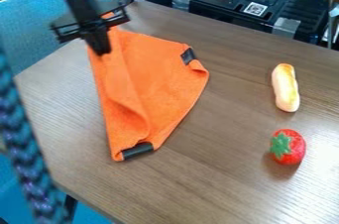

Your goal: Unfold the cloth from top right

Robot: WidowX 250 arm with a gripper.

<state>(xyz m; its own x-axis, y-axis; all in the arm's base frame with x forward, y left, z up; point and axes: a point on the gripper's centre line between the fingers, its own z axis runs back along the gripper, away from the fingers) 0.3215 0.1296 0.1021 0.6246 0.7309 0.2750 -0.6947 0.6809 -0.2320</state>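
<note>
one gripper (100, 51) meets your orange cloth (159, 72), upper left (the jaws are nearly closed); probably grasping, you next need the fold drawn open.

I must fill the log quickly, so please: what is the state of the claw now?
Claw: at the upper left of the orange cloth; it is nearly closed; whether it is holding cloth cannot be told.

Got an orange cloth (155, 77) on the tabletop (212, 178), black gripper (100, 49) at its far-left end, plus bread (286, 88) and a strawberry (289, 147) off right.
</note>
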